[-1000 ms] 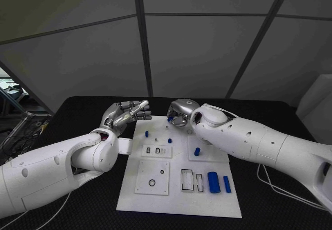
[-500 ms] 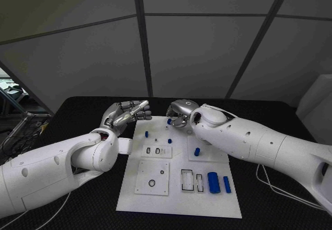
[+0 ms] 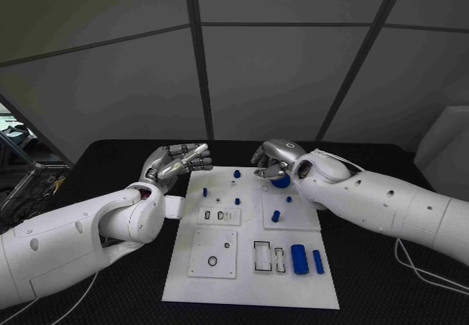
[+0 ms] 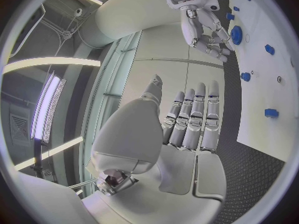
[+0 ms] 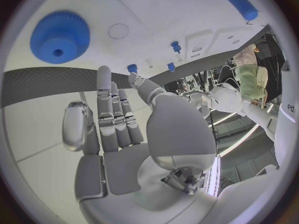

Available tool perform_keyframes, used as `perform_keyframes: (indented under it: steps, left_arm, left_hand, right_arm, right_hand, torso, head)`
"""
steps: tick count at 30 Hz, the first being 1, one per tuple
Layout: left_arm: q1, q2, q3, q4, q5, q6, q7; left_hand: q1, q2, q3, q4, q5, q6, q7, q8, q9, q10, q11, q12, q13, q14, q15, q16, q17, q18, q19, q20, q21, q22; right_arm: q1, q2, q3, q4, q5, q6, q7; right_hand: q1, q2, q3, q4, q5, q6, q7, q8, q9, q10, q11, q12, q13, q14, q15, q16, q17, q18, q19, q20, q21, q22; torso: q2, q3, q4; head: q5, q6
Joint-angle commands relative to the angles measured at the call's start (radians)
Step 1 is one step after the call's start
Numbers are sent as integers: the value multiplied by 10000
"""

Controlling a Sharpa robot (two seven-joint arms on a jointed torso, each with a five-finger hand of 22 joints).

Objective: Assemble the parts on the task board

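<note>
Task board: white plate, central on the black table; serves as landmark below.

Left hand: raised just off the board's far left corner. Fingers extended side by side, thumb apart, palm bare. Not gripping anything.

Right hand: raised over the board's far right corner, directly above a blue gear. One finger bent in, the other three straight and side by side, nothing between them and the thumb. Holding nothing. Clear of the gear in the right wrist view.

Blue gear: flat on the board's far right area, toothed rim, small centre hole.

Small blue pegs: standing on the board's far half, spread between its left edge and its middle. One more peg near the board's centre, right of the twin slot block.

Two blue cylinders: lying side by side at the board's right edge, near half, just beside the rectangular frames.

Ring: on the square sub-plate, board's near left.
</note>
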Motion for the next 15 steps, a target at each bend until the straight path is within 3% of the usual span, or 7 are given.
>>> perform_keyframes:
  steps: [1, 5, 6, 7, 8, 11, 15]
  left_arm:
    - [17, 14, 10, -48, -60, 381, 164]
    - [14, 24, 8, -82, -60, 407, 144]
    - [14, 29, 7, -81, -60, 413, 138]
    - [13, 33, 6, -81, -60, 417, 134]
    - [12, 38, 5, -81, -60, 417, 131]
    - [10, 48, 1, -86, -60, 410, 122]
    - [8, 66, -4, -82, -61, 413, 115]
  left_hand:
    - [-83, 2, 7, -75, -46, 132, -18, 61, 13, 124, -9, 74, 9, 106, -32, -38, 21, 110, -81, 9, 38, 2]
    - [-83, 34, 10, -120, -48, 218, -33, 78, 13, 237, -33, 91, 13, 168, -56, -32, 41, 116, -79, -2, 64, 13]
    - [-84, 41, 10, -129, -47, 234, -35, 80, 12, 260, -37, 94, 14, 185, -61, -29, 46, 118, -75, -5, 72, 16]
    - [-84, 51, 10, -141, -47, 257, -41, 82, 11, 291, -44, 97, 14, 203, -68, -27, 52, 119, -70, -10, 82, 21]
    - [-85, 59, 10, -150, -47, 274, -48, 84, 11, 314, -50, 98, 15, 215, -72, -28, 56, 120, -66, -13, 90, 24]
    - [-87, 73, 11, -163, -46, 301, -61, 87, 10, 350, -61, 99, 15, 228, -78, -31, 61, 120, -62, -18, 102, 29]
    - [-87, 78, 11, -168, -46, 310, -68, 88, 9, 362, -65, 99, 15, 232, -80, -33, 63, 120, -61, -19, 105, 30]
  right_arm:
    - [24, -521, 9, 601, 1300, -1029, 148]
    - [23, -1192, 10, 1121, 1844, -409, -147]
    - [23, -1325, 11, 1186, 1970, -206, -229]
    - [23, -1433, 11, 1216, 2069, 35, -319]
    - [23, -1485, 11, 1211, 2126, 181, -379]
    - [22, -1591, 11, 991, 2382, 677, -619]
    - [18, -1555, 7, 650, 2519, 1060, -750]
  right_hand:
    - [-185, -118, -346, 128, 61, -151, -172, -70, -30, 734, -159, 436, 268, 42, -116, -41, 25, -249, 255, -73, 165, 492]
    - [-128, -314, -956, 332, 141, -481, -305, -114, -57, 1540, -346, 1471, 1076, 92, -230, -83, 43, -324, 520, -205, 341, 810]
    - [80, -252, -1284, 473, 251, -629, -368, -65, -44, 1371, -379, 2144, 1754, 126, -273, -121, 49, -352, 625, -253, 411, 934]
    - [70, -231, -1495, 618, 219, -679, -321, -33, -32, 1297, -369, 2602, 2191, 132, -255, -149, 50, -384, 720, -247, 472, 1054]
    - [397, 54, -1866, 936, 388, -743, -312, 114, 28, 165, -363, 3735, 3528, 186, -291, -218, 59, -412, 793, -204, 521, 1146]
    - [562, -62, -2443, 1326, 229, -1068, -247, 162, 29, 604, -266, 6810, 6648, 206, -174, -303, 82, -460, 987, -190, 643, 1397]
    - [817, -24, -2815, 1763, 232, -1363, -157, 275, 44, 959, -178, 9175, 9200, 236, -104, -366, 119, -510, 1159, -136, 753, 1617]
  torso:
    - [-71, 50, -129]
    - [-88, 92, -155]
    - [-92, 96, -153]
    - [-87, 92, -129]
    - [-80, 81, -114]
    - [-84, 80, -134]
    - [-58, 88, -118]
  head:
    - [25, 23]
    - [-18, 40]
    - [-51, 40]
    - [-94, 59]
    - [-115, 72]
    - [-136, 60]
    - [-149, 67]
